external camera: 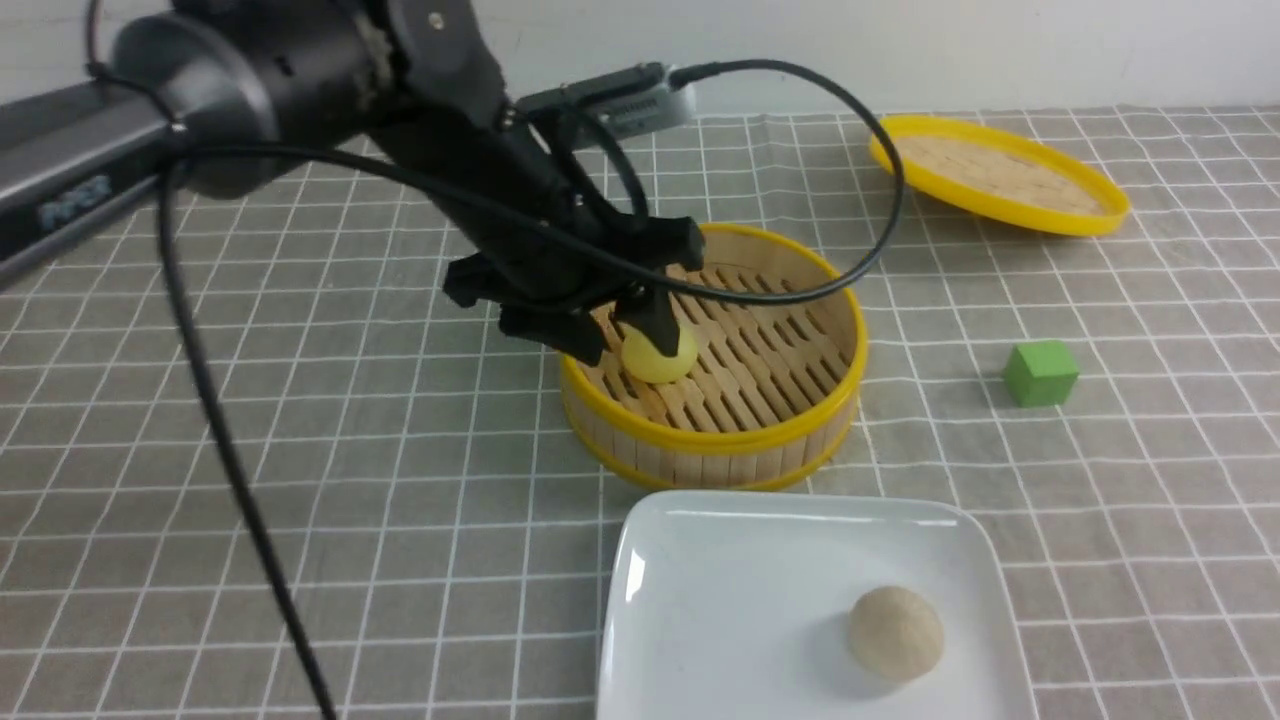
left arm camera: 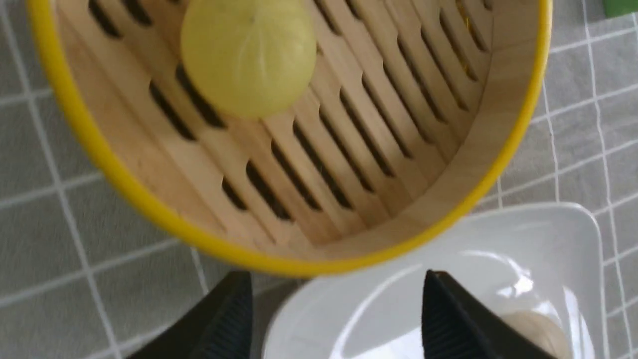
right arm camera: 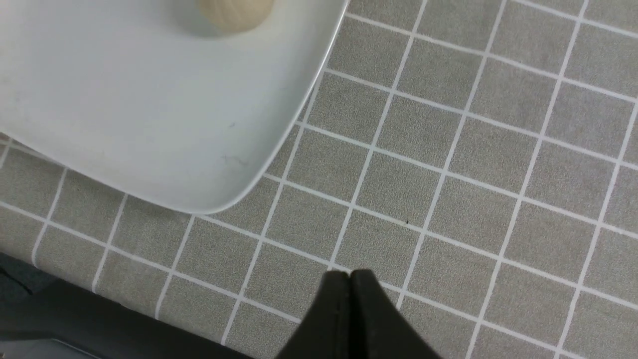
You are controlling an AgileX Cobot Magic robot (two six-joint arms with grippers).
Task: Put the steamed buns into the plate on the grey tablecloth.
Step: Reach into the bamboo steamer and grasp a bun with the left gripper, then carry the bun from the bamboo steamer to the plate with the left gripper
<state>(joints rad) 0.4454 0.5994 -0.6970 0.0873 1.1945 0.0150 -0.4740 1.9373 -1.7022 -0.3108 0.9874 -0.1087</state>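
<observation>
A pale yellow steamed bun (external camera: 662,358) (left arm camera: 249,55) lies in the round bamboo steamer basket (external camera: 700,440) (left arm camera: 149,209). My left gripper (external camera: 622,335) (left arm camera: 336,279) hangs open over the basket's left side, close to the bun. Nothing is between its fingers in the left wrist view. A beige steamed bun (external camera: 895,632) (right arm camera: 237,12) (left arm camera: 543,331) rests in the white plate (external camera: 740,600) (left arm camera: 498,239) (right arm camera: 124,124) on the grey tablecloth (external camera: 300,450). My right gripper (right arm camera: 350,273) is shut and empty above the cloth beside the plate's corner. It is outside the front view.
A yellow-rimmed bamboo lid (external camera: 1000,175) lies at the back right. A green cube (external camera: 1040,373) sits to the right of the basket. The left arm's black cable (external camera: 230,450) hangs down over the left of the cloth. The plate stands just in front of the basket.
</observation>
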